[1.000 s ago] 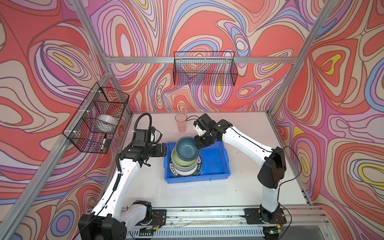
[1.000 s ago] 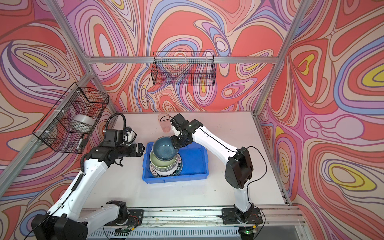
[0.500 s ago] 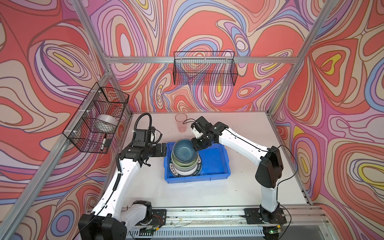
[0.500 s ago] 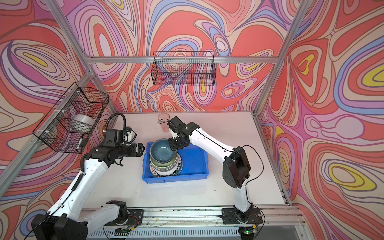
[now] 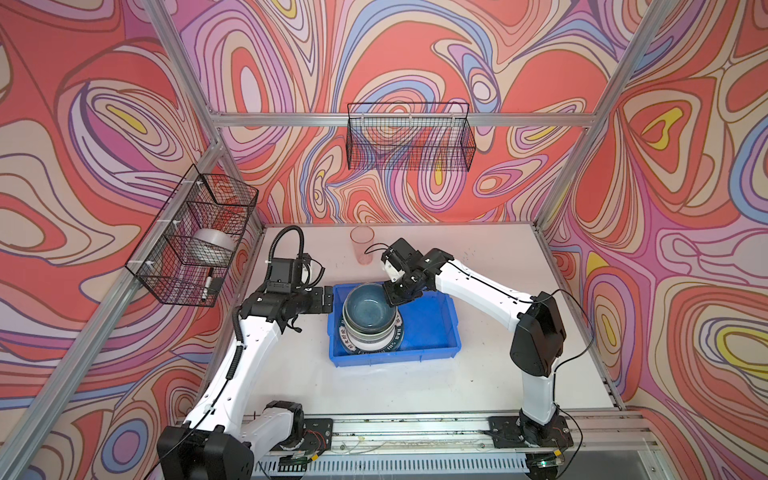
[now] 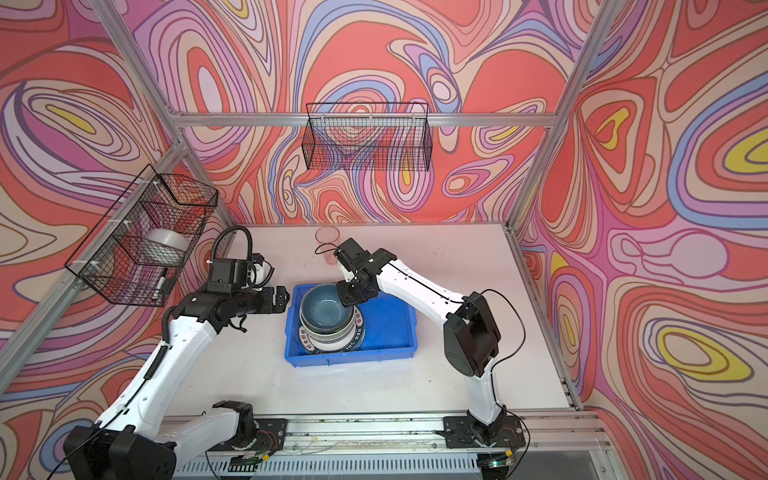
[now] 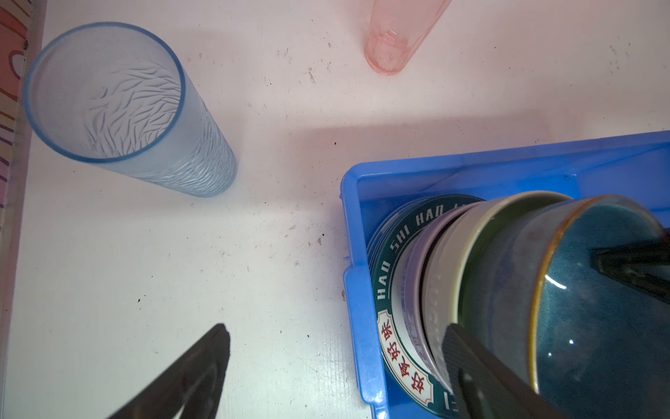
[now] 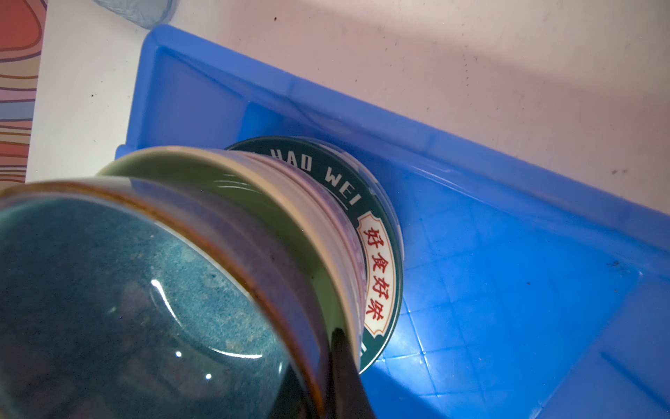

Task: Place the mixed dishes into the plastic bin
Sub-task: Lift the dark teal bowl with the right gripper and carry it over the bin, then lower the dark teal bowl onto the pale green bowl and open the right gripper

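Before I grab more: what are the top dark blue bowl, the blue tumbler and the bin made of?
Dark blue bowl: likely glazed ceramic, glossy speckled glaze with sharp highlights, brownish rim.
Blue tumbler: translucent, ripple-textured, probably plastic, possibly glass.
Bin: moulded plastic, smooth semi-gloss, grid-marked floor.

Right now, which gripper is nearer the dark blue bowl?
Right. The right gripper pinches the dark blue bowl by its rim; the left gripper hangs open beside the plastic bin.

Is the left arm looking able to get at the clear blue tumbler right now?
Probably yes. The blue tumbler stands upright on bare table, apart from the bin, and the left pincer is open and empty, with nothing between them.
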`<state>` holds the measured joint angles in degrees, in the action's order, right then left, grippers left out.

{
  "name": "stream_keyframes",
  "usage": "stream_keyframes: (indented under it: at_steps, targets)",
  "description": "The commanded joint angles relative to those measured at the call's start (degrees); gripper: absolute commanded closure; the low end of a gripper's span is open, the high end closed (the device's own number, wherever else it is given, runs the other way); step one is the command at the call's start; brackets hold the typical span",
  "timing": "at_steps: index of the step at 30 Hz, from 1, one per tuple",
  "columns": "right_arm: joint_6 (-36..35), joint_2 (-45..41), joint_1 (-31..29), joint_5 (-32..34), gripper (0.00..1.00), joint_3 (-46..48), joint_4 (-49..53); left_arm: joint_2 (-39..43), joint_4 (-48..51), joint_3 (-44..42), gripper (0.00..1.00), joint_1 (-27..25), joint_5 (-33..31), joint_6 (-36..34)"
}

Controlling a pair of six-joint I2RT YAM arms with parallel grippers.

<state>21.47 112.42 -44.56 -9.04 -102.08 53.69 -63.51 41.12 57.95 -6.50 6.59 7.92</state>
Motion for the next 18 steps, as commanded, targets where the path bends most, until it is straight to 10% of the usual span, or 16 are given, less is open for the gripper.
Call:
stream_keyframes:
  at_steps: [1,18]
  targets:
    - [1.11,0.21,-0.36,-1.07,1.0,-0.43,-3.25,-0.26,2.03,-0.3,0.05,-0.27,0.13,-0.27]
    - [0.81,0.71,-0.81,0.41,0.83,-1.46,-2.03,-0.04,1.81,-0.21,0.05,-0.26,0.01,0.08]
